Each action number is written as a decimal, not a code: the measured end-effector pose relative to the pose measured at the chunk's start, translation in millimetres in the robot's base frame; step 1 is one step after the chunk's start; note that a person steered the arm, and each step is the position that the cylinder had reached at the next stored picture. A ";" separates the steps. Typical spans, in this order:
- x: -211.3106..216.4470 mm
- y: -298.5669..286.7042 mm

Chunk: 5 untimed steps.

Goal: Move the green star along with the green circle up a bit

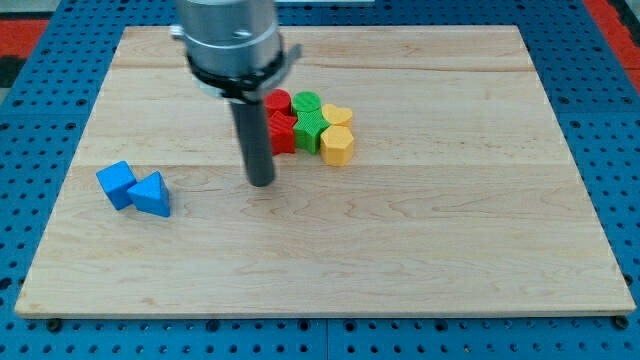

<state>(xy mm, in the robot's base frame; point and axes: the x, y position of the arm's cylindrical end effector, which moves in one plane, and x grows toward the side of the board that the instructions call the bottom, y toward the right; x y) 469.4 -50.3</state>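
Note:
The green circle (pixel 306 102) sits near the middle of the wooden board (pixel 420 230), at the top of a tight cluster. The green star (pixel 311 127) lies just below it, touching it. My tip (pixel 261 180) rests on the board to the lower left of the cluster, a short way from the green star and apart from all blocks. The rod rises from the tip and hides part of the cluster's left side.
A red circle (pixel 278 101) and a red star (pixel 283 131) touch the green blocks on their left. A yellow heart (pixel 338 115) and a yellow hexagon (pixel 338 145) touch them on the right. A blue cube (pixel 117 183) and a blue triangle (pixel 152 193) lie at the left.

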 end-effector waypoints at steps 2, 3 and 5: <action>-11.2 42.8; -32.5 41.9; -70.7 39.6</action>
<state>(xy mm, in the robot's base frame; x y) 398.7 -10.7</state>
